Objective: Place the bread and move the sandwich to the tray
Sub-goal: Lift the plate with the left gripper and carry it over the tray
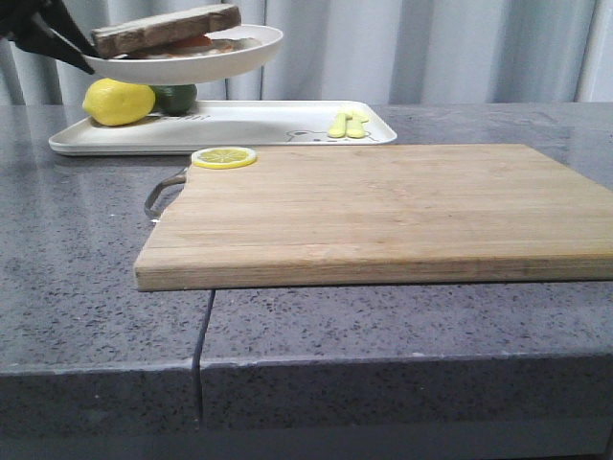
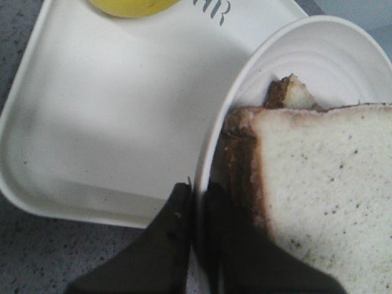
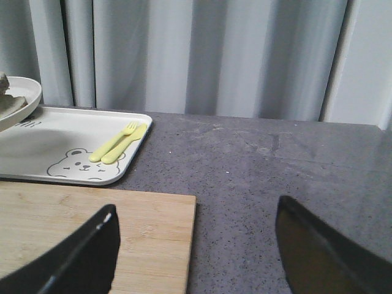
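The round white plate (image 1: 230,59) hangs in the air above the left part of the white tray (image 1: 239,129). My left gripper (image 1: 86,56) is shut on the plate's left rim; in the left wrist view its jaws (image 2: 197,199) pinch that rim (image 2: 211,147). On the plate lies the sandwich (image 1: 196,44), topped by the speckled bread (image 2: 324,184) with its brown crust. The egg is mostly hidden under this slice. My right gripper (image 3: 196,211) is open and holds nothing, over the right end of the cutting board (image 3: 73,233); it is outside the front view.
A whole lemon (image 1: 118,102) and a green fruit (image 1: 175,97) sit on the tray's left end, and yellow cutlery (image 1: 348,124) lies on its right end beside a bear drawing (image 3: 76,165). A lemon slice (image 1: 223,157) rests on the wooden cutting board's (image 1: 383,211) far left corner.
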{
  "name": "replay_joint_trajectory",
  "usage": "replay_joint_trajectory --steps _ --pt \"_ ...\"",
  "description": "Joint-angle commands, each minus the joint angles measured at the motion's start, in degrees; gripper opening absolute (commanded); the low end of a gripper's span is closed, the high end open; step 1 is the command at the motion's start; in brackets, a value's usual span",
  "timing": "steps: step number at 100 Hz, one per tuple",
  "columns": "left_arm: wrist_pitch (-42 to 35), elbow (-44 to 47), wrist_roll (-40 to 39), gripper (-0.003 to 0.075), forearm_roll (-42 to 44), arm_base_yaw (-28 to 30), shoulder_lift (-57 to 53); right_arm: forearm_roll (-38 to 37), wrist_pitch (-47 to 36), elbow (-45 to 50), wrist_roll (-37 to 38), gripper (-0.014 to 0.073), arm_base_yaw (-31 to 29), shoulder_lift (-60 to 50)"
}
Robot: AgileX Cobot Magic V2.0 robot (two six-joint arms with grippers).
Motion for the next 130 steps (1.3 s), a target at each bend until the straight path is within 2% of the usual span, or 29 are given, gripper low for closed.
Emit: replay_joint_trajectory --steps 1,33,130 --pt "-0.13 -5.65 -0.18 -0.002 -4.13 -0.62 -0.23 0.14 -4.51 -1.54 0.06 0.0531 -0.47 0.01" --pt "0.35 -12.59 -0.55 -0.002 -5.05 -0.96 6.62 0.14 -4.51 -1.54 0.06 0.0531 -0.47 0.01" --pt "-3.04 -15.64 -0.68 -0.002 -5.17 -2.39 12.48 0.14 -4.61 -1.54 0.06 0.0531 -0.47 0.01"
